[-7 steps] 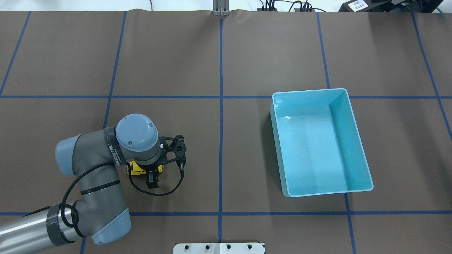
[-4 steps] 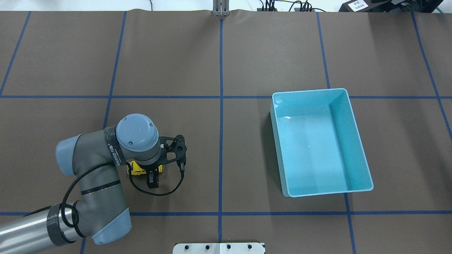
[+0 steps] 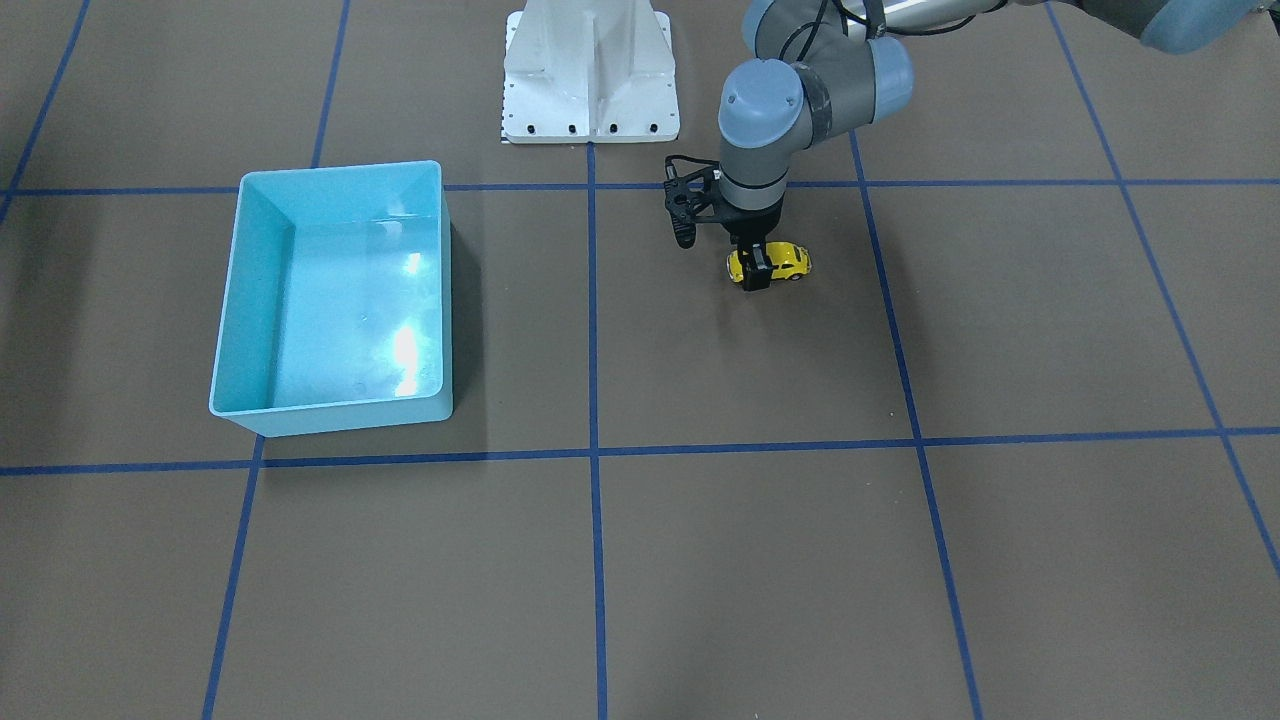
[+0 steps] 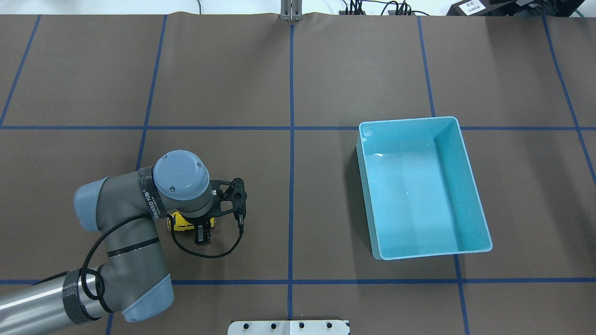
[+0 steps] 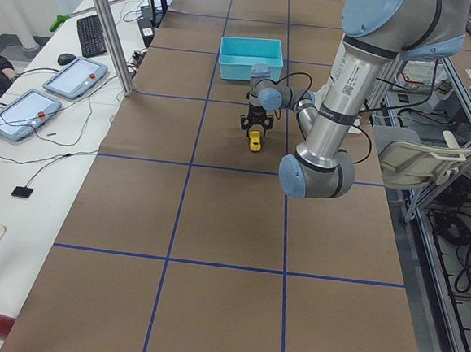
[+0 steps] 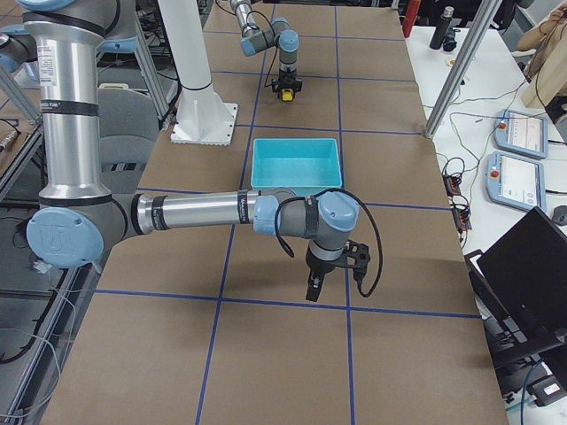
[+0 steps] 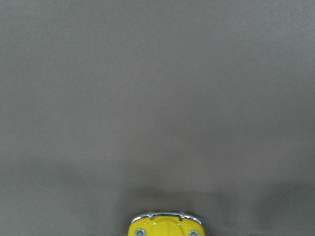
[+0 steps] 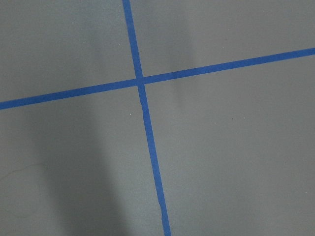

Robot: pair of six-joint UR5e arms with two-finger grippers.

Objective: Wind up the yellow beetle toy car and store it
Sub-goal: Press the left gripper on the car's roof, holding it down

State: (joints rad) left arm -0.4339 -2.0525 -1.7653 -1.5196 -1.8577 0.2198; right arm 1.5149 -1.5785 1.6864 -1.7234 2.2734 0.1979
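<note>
A brown counter marked with blue tape lines. The yellow beetle toy car stands on its wheels on the robot's left half. The empty light blue bin sits well apart on the right half.

The left end effector points straight down over the car, with one black finger on each long side of the body. The pictures do not show whether the fingers are pinching the paint or still short of it, so I cannot tell. The left wrist view shows only one end of the car with a chrome bumper at its bottom edge.

The right end effector hangs over bare counter on the other side of the bin. It is seen only from the side, so I cannot tell how its fingers stand.

The step in hand looks like securing the car for winding. Close on the middle of the body, squarely across its width, because the glossy rounded shell will likely slip out of a high or off-centre grip. Keep all four wheels pressed on the counter. Draw the car straight along its own length, without lifting or twisting it. Carry it to the bin only after that.
</note>
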